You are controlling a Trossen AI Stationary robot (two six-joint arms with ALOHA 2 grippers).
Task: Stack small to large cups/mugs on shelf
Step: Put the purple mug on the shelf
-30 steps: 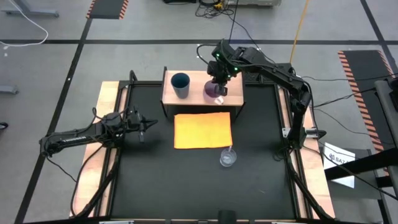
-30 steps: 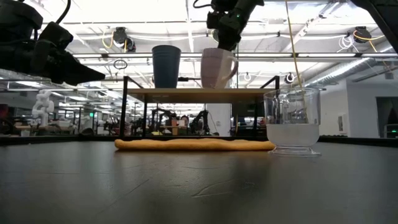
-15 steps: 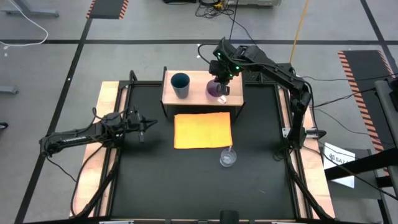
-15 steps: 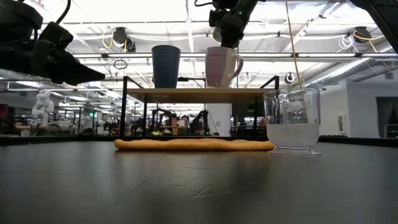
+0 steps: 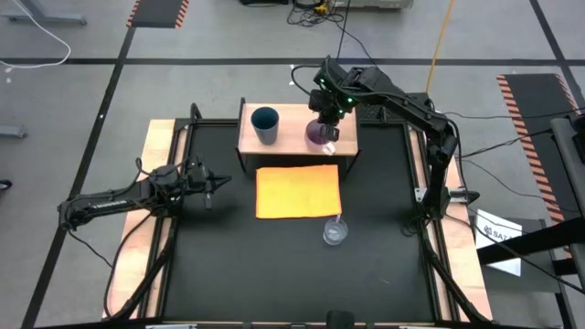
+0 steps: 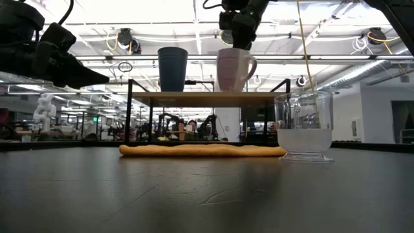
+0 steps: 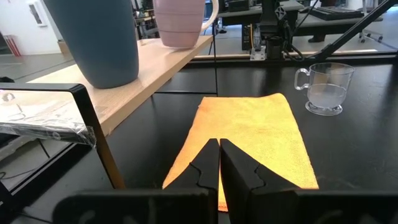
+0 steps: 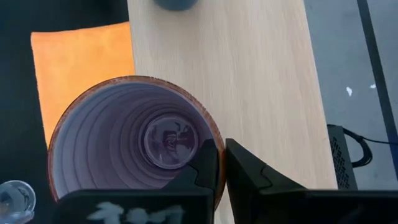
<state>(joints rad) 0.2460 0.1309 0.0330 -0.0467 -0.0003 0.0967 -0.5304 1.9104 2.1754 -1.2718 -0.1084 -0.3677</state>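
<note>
The right gripper (image 8: pixel 219 163) has its fingers pinched on the rim of the lilac mug (image 5: pixel 320 132), at the shelf's (image 5: pixel 291 137) right end. The blue tumbler (image 5: pixel 265 124) stands near the shelf's left end. The left gripper's (image 7: pixel 219 163) fingers are closed, empty, near the counter's (image 5: pixel 228 256) left edge. The clear cup (image 5: pixel 335 232) stands beside the orange sheet (image 5: pixel 298 190).

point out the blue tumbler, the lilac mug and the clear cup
blue tumbler (image 5: pixel 265 123): high view, its open mouth
lilac mug (image 6: pixel 233 70): low view, its side wall
clear cup (image 6: pixel 305 126): low view, its side wall
</note>
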